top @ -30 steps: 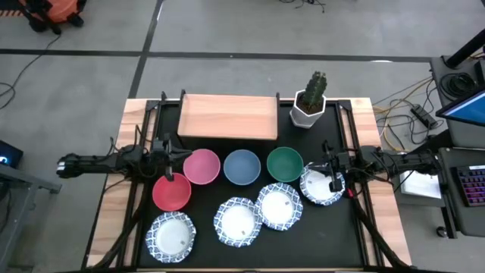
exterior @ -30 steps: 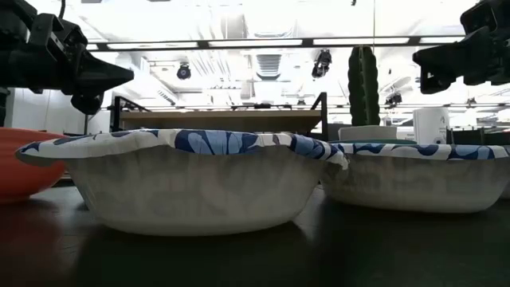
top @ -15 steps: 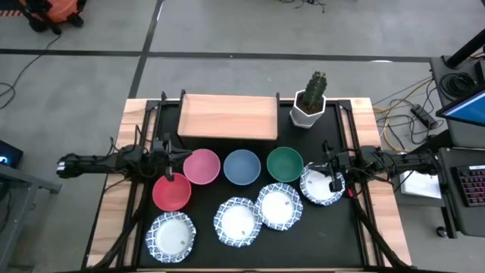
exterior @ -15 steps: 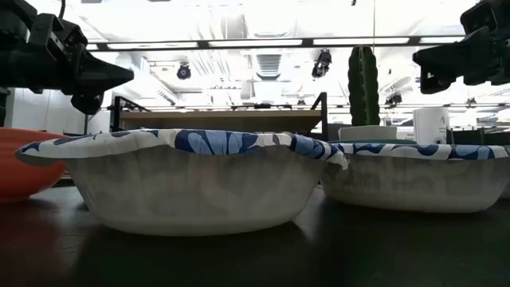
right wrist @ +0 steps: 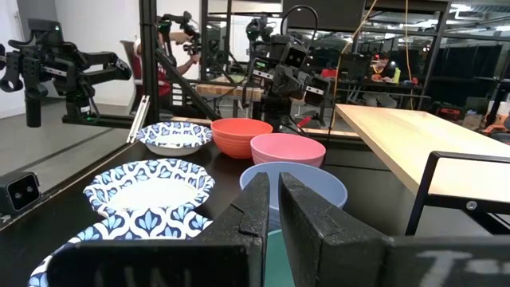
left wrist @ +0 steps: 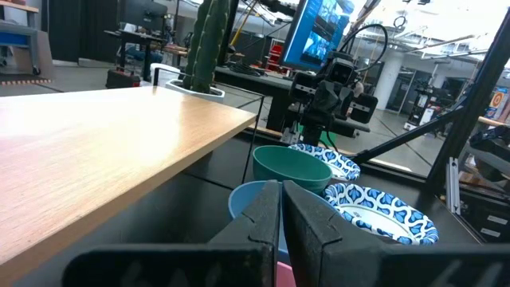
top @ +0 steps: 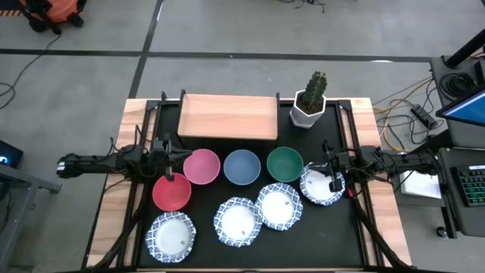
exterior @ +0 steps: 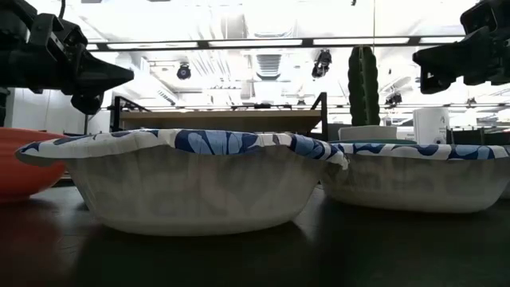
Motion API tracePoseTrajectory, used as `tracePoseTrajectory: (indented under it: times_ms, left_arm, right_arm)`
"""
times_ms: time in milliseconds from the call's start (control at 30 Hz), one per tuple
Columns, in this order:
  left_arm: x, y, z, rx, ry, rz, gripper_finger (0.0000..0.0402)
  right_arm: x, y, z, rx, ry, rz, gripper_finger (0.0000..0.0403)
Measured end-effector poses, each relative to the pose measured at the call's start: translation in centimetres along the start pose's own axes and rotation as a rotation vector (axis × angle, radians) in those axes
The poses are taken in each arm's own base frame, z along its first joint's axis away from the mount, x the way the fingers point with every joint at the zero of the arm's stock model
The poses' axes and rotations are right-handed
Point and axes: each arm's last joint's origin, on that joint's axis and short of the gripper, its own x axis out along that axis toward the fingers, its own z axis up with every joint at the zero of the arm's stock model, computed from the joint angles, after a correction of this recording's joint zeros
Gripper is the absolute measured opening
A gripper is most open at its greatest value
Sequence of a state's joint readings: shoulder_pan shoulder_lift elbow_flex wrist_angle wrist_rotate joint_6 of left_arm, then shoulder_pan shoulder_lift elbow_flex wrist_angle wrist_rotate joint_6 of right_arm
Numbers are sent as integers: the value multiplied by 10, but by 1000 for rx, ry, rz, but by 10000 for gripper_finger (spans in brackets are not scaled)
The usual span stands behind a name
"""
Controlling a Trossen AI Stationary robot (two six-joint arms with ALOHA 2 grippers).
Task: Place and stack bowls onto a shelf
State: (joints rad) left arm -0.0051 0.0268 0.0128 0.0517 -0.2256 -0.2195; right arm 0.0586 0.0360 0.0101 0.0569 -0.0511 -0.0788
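All eight bowls sat on the black worktop (top: 242, 254) in front of the shelf (top: 227, 117), whose top was bare: pink bowl (top: 201, 167), blue bowl (top: 242, 167) and green bowl (top: 285, 164) in a row nearest it, red bowl (top: 172, 192) and four patterned bowls (top: 279, 205) farther off. No bowl was placed or stacked. The left gripper (top: 176, 154) hung closed and empty above the red and pink bowls; the right gripper (top: 332, 171), likewise closed and empty, was over the rightmost patterned bowl.

A robotics lab: monitor (left wrist: 322, 33), camera stands (right wrist: 48, 68), floor cables (top: 405, 102) surround the table (top: 114, 197).
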Motion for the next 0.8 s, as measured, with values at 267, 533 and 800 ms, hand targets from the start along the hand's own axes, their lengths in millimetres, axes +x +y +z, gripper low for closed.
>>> tracePoseTrajectory:
  times_ms: [267, 533, 800]
  left_arm:
    - [0, 0, 0, 0, 0, 0, 0]
    - [0, 0, 0, 0, 0, 0, 0]
    - [0, 0, 0, 0, 0, 0, 0]
  right_arm:
    - [0, 0, 0, 0, 0, 0, 20]
    - [0, 0, 0, 71, -1, 0, 20]
    - [-1, -1, 10, 199, -94, 1, 20]
